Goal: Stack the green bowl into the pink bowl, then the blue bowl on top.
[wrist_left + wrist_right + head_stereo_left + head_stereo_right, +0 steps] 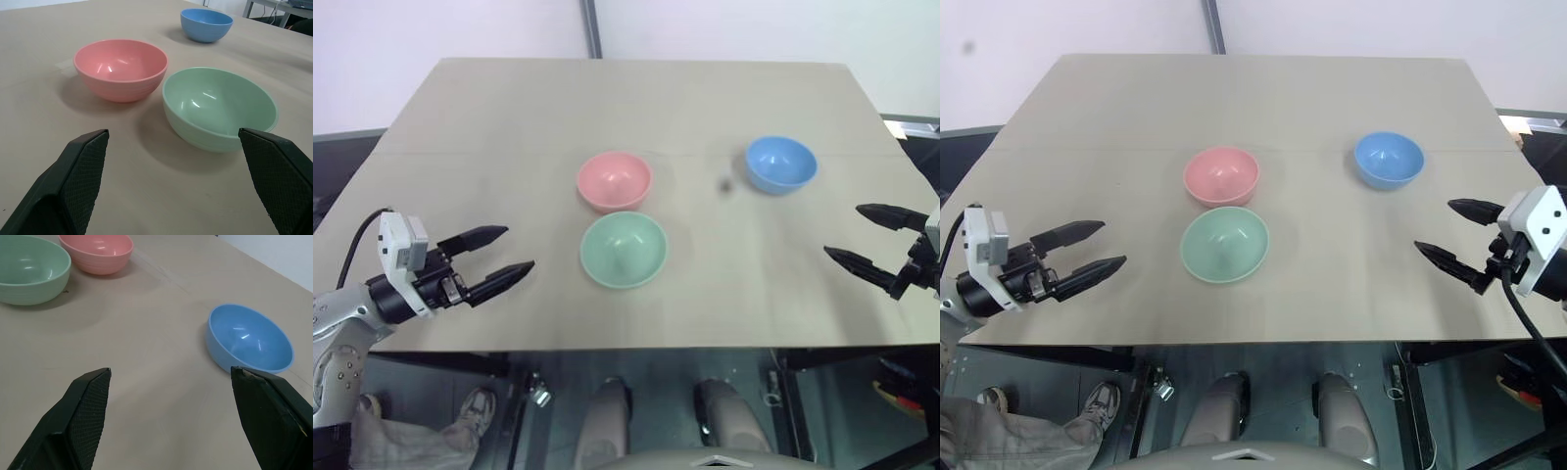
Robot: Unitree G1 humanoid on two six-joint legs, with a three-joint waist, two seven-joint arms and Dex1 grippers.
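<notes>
You have all three bowls upright on the table — the green bowl sits just in front of the pink bowl, nearly touching, while the blue bowl stands well apart to the right. Your left gripper and right gripper hover at the near corners — jaws spread wide, holding nothing.

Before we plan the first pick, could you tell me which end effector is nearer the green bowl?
Left. The left end effector sits just left of the green bowl; the right end effector is farther off, right of it.
</notes>
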